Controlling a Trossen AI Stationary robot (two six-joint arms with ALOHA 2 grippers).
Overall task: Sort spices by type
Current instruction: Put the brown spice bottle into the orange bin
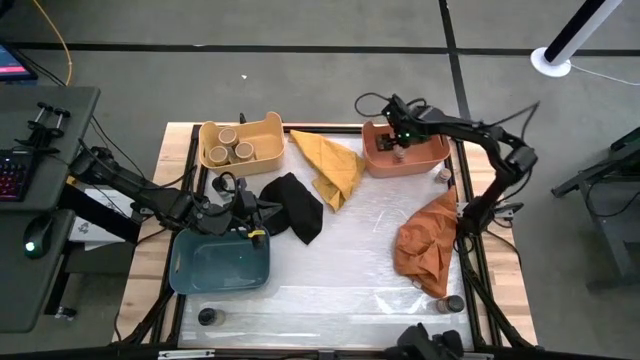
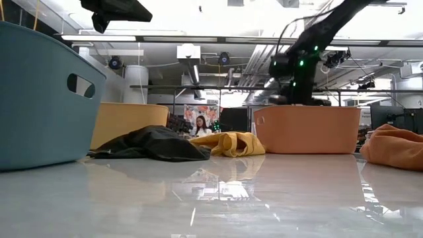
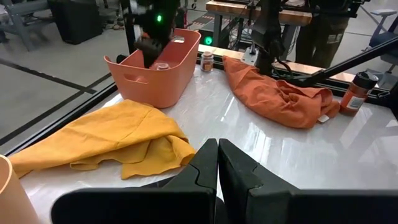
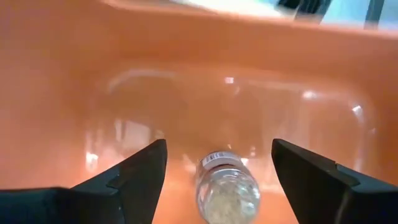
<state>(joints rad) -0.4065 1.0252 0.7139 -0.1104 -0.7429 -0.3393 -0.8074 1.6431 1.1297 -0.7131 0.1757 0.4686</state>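
My right gripper (image 1: 400, 140) hangs open inside the orange bin (image 1: 432, 156). In the right wrist view its fingers (image 4: 140, 171) stand wide on either side of a clear jar (image 4: 227, 190) that stands on the bin floor, untouched. My left gripper (image 1: 254, 218) is shut and holds nothing, between the blue bin (image 1: 220, 262) and the black cloth (image 1: 298, 205). Three tan-topped jars (image 1: 231, 150) stand in the yellow bin (image 1: 268, 135). A dark jar (image 1: 207, 317) stands near the table's near edge. Other jars (image 1: 448, 304) stand beside the orange bin (image 1: 443, 177) and by the orange cloth.
The yellow cloth (image 1: 333, 165) lies between the yellow and orange bins. The orange cloth (image 1: 428, 240) is heaped along the table's right side. The glossy table middle (image 1: 340, 265) is bare. A person (image 2: 199, 125) shows far behind the table in the low view.
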